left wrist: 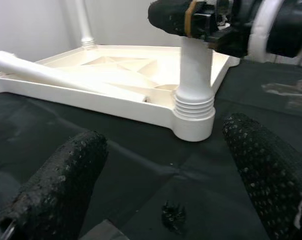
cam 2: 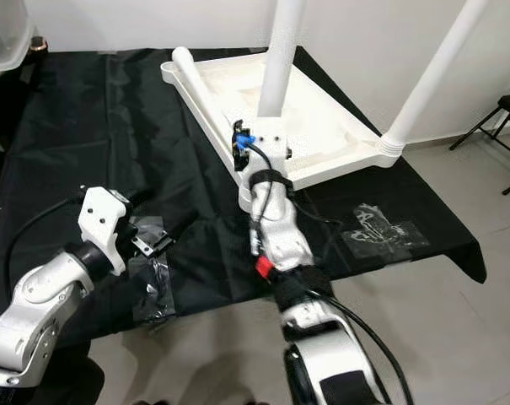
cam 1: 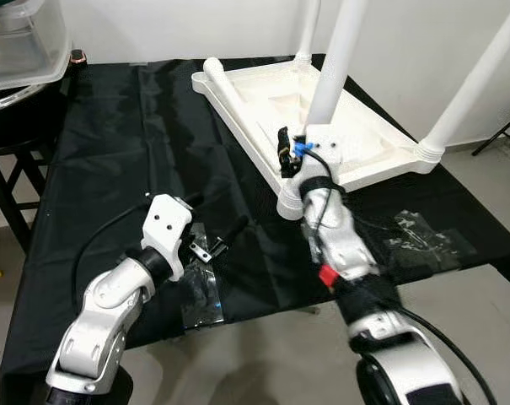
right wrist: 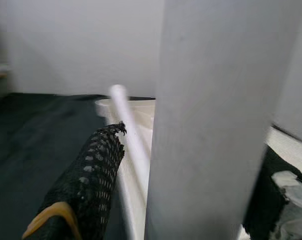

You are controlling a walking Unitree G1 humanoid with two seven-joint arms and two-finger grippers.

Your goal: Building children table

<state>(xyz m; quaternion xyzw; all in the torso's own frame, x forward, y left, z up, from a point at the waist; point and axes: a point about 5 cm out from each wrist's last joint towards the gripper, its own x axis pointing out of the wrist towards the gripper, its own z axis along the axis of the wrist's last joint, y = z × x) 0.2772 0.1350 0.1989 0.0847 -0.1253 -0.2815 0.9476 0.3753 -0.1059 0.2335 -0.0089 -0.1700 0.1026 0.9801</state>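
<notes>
Lying upside down on the black-covered counter (cam 1: 111,143), the white children's table top (cam 1: 263,97) sits toward the far right side, its underside facing up with ribbed recesses visible. Three white legs stand upright in its corner sockets: the near leg (cam 1: 337,59), a far leg (cam 1: 308,25) and a right-hand leg (cam 1: 482,76). A fourth, loose leg (cam 2: 206,93) lies along the table top's left edge, resting on the frame. The right gripper (cam 1: 290,152) is at the near corner, its black fingers (right wrist: 91,185) set on either side of the near leg just above the threaded collar; the right wrist view has the leg close between the fingers, but the gripper looks open around it. The left gripper (cam 1: 217,240) hovers low over the counter, well short of the table top, its two fingers (left wrist: 61,185) spread apart and holding nothing. Beneath and just beside the left gripper lies a clear plastic bag (cam 1: 200,291) on the black cloth, and another crumpled clear bag (cam 1: 419,236) lies to the right of the right arm. At the far left corner a clear plastic bin (cam 1: 23,38) rests on a dark stool.
</notes>
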